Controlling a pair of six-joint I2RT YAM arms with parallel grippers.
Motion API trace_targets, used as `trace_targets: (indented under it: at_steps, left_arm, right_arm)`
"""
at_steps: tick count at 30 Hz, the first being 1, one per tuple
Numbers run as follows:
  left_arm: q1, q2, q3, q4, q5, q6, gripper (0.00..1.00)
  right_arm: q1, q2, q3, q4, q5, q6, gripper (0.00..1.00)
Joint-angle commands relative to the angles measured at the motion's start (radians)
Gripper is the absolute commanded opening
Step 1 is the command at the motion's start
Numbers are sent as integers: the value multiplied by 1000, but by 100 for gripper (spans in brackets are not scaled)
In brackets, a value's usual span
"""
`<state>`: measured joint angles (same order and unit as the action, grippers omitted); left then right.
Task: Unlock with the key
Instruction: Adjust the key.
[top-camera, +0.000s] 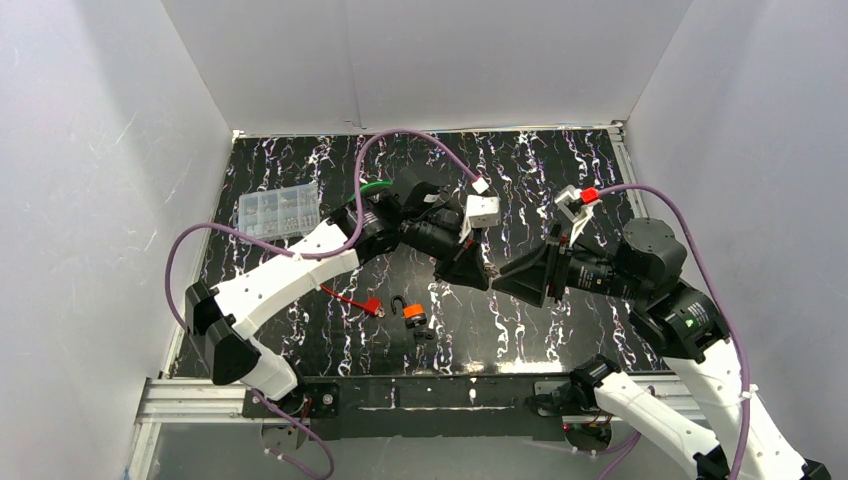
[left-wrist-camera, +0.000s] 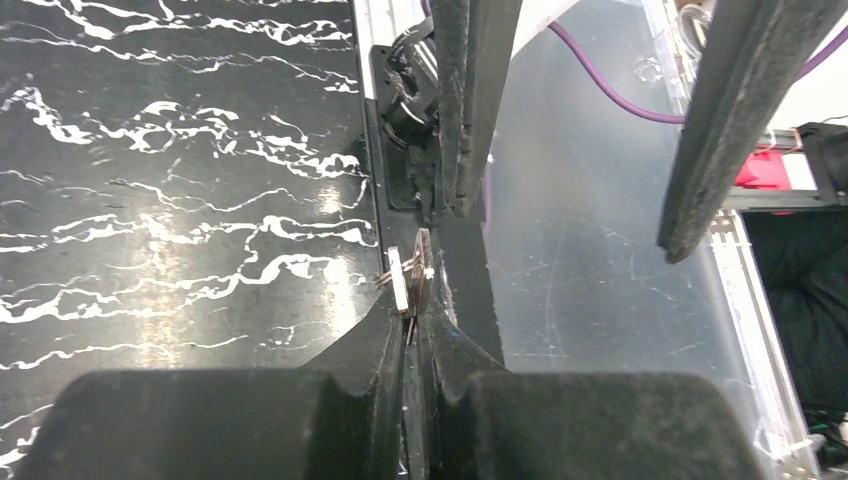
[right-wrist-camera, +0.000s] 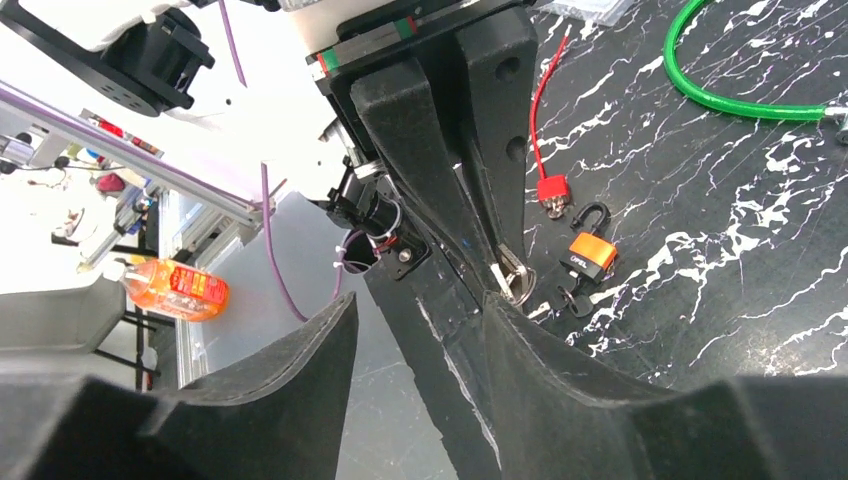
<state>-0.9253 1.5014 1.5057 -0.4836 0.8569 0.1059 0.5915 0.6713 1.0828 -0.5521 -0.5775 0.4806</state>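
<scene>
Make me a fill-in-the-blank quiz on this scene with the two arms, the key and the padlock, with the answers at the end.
1. The left tool is shut on a small metal ____.
2. The right tool faces it with its jaws ____.
3. The padlock lying on the table has a body coloured ____.
Missing words: key; open; orange.
</scene>
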Motion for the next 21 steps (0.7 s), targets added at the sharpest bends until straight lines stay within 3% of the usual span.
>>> trace_targets:
  at_steps: [1, 11, 14, 17, 21]
  left_arm:
    - [3, -2, 68, -69, 82, -29, 0]
    - [2, -2, 84, -104, 116, -12, 0]
    - [3, -4, 85, -108, 118, -10, 0]
    - [3, -4, 90, -110, 112, -4, 0]
    - [3, -1, 99, -122, 112, 7, 0]
  right_arm:
    - [10, 16, -9, 8, 2, -78, 54]
    - [14, 31, -22, 40, 50, -107, 54]
    - [15, 44, -20, 77, 24, -88, 47]
    - [21, 68, -13, 85, 6, -68, 31]
    - [44, 73, -25, 85, 0, -62, 28]
